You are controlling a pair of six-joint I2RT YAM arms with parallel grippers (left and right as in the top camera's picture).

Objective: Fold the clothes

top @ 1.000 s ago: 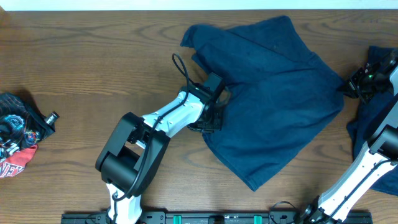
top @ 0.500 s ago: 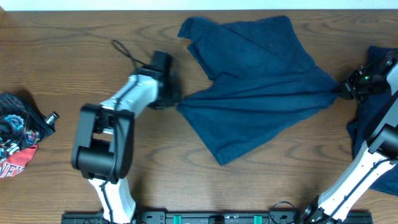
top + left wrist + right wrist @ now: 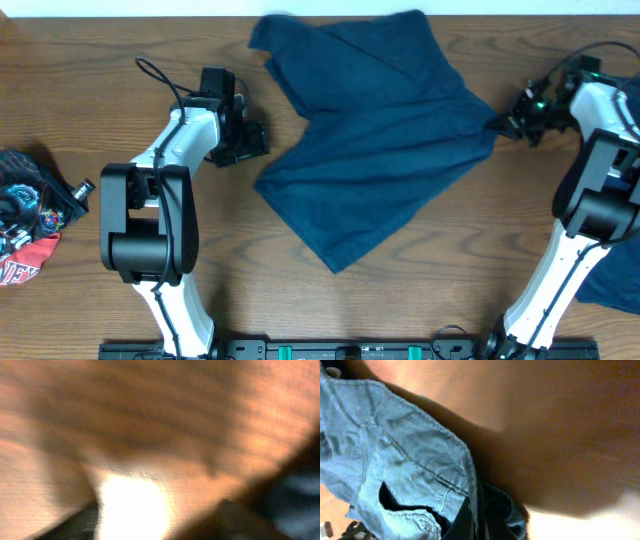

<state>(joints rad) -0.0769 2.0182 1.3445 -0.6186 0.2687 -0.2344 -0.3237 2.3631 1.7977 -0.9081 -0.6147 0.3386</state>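
Wooden tabletop (image 3: 80,60): left claw (image 3: 250,145) spread, empty, just beside the clothes (image 3: 380,140); right claw (image 3: 503,122) pinching their corner.

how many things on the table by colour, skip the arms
navy blue: 2, the spread garment and the garment at right edge
black, red and teal: 1, the printed bundle at the left edge
total: 3

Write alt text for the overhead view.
A dark navy garment lies rumpled on a wooden table. The right pincer grips its right edge; the left pincer sits apart from it on the left. A printed bundle lies at the far left.
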